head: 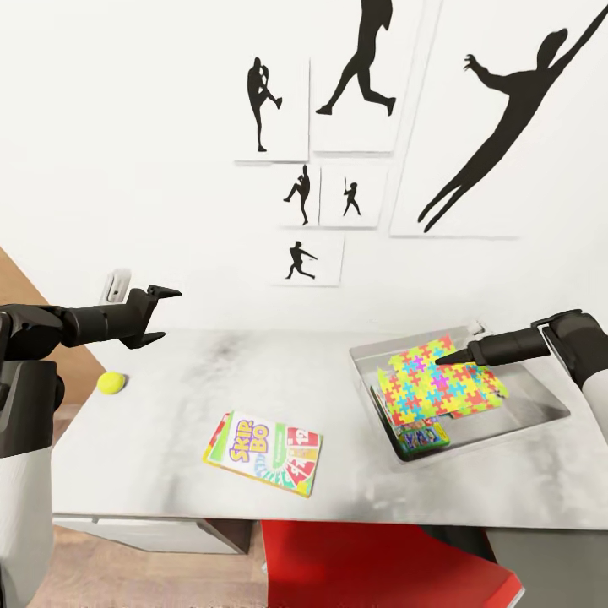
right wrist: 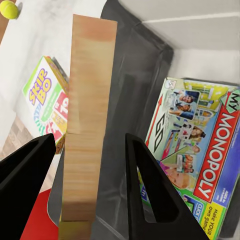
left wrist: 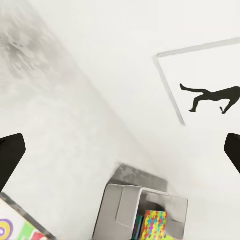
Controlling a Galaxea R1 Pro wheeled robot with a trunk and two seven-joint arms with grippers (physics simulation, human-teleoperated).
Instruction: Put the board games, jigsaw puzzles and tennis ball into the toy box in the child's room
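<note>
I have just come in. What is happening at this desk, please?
The robot is putting toys into the shallow light grey tray on the long grey desk. Its right hand holds a multicoloured square jigsaw slab over the tray, where a printed Monopoly game box already lies. Its left hand hovers open. The flat SKIP-BO game box and small yellow-green tennis ball lie outside the tray.

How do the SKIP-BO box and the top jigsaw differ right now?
Place: the SKIP-BO box lies on the bare table; the jigsaw puzzle is inside the toy box.
Pose: the SKIP-BO box lies flat; the jigsaw is held tilted in the right gripper.
Contact: the right gripper is at the jigsaw's edge; nothing touches the SKIP-BO box.
Look: printed lettering against interlocking coloured pieces.
Shared: both are thin, flat and multicoloured.
</note>
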